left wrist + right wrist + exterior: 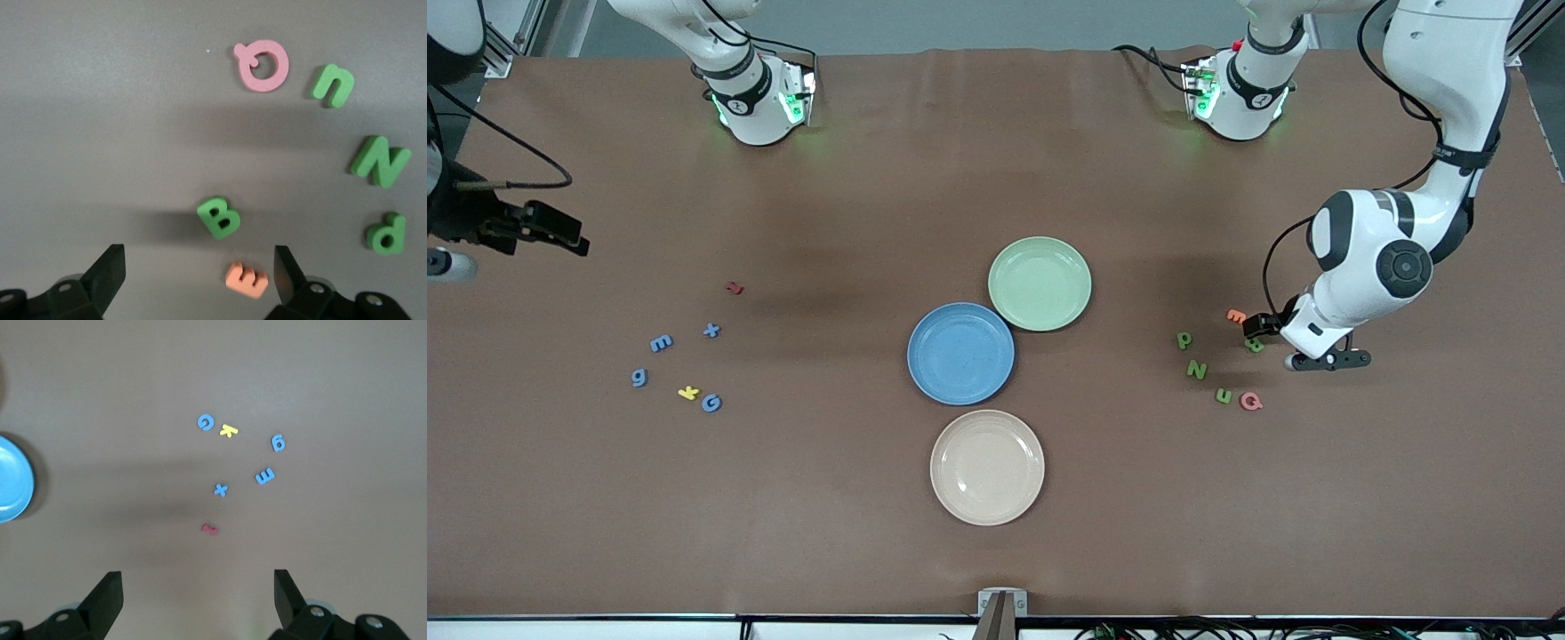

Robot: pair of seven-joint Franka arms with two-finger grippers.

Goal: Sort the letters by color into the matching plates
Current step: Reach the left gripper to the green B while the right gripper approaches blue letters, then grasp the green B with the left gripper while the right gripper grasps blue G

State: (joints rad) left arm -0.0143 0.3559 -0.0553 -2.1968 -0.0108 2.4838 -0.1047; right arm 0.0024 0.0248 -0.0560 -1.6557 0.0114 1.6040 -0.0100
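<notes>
Left end effector (199, 267) low over the green B (219, 217).
You see both spread wide, holding nothing; right end effector (197, 590) moves high over the table.

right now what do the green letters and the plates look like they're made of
Green letters, e.g. the B: probably soft foam, thick flat cut-outs with matte faces and visible side walls. Blue plate, green plate and beige plate: likely plastic or a fibre composite, with a smooth dull sheen and thin raised rims; the exact material can't be told.
</notes>
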